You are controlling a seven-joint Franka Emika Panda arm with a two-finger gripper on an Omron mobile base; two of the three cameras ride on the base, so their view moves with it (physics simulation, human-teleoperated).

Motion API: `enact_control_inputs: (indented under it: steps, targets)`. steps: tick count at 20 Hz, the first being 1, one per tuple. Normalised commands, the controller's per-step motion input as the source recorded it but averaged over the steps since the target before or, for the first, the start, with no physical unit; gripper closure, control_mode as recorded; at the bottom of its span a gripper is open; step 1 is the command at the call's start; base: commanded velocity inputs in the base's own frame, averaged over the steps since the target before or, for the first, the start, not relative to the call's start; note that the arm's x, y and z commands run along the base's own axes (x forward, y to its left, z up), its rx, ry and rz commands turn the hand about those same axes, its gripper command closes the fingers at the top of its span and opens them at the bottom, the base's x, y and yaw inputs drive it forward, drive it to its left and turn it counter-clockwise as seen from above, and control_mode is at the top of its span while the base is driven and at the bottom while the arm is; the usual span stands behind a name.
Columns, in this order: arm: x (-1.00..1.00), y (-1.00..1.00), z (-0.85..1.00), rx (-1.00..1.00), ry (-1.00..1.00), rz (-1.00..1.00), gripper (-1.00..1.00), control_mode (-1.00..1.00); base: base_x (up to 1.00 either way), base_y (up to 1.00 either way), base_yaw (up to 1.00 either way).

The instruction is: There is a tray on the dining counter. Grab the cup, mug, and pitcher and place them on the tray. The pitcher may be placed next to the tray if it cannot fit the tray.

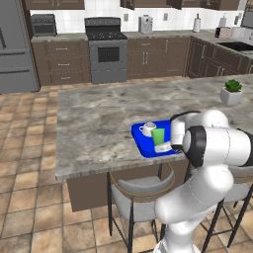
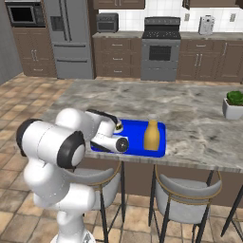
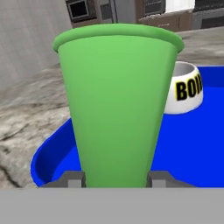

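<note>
1. Three vessels stand upright on the tray (image 1: pixel 143 147): the cup (image 1: pixel 158 136), the mug (image 1: pixel 147 129) and the pitcher (image 2: pixel 151 135).
2. The tray lies flat on the surface (image 1: pixel 99 123), near the front edge, above two bar stools (image 1: pixel 138 197).
3. Left base view: the cup is just in front of the mug, and the two look nearly touching. The arm's forearm hides the right part of the tray.
4. Right base view: the pitcher stands on the tray's right half, apart from the arm, which hides the tray's left half.
5. Hand view: the claw (image 3: pixel 116 178) straddles the base of the cup, one fingertip (image 3: pixel 72 178) on each side, right against its wall. The jaws stand about half apart; whether they press the cup or only flank it cannot be told.
6. Hand view: the cup's base is cut off by the lower edge, so contact with the tray floor is not visible. The mug sits behind and to the right, showing black letters with a thin yellow outline.
7. A potted plant (image 1: pixel 231 92) stands far right on the surface, well apart from the tray.
</note>
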Motion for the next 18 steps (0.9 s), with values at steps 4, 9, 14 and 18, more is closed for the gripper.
enact_control_inputs:
  steps: [4,9,14,18]
  targets:
    - [0.17,0.0,-0.09,0.0,0.0,0.0,1.0,-1.0,0.0,0.0,0.0]
    - [0.1,-0.01,-0.15,0.0,0.0,0.0,1.0,-1.0,0.0,0.0,0.0]
    - [0.04,-0.06,-0.18,0.0,0.0,0.0,1.0,-1.0,0.0,0.0,0.0]
    - [0.09,-0.07,-0.13,0.0,0.0,0.0,1.0,-1.0,0.0,0.0,0.0]
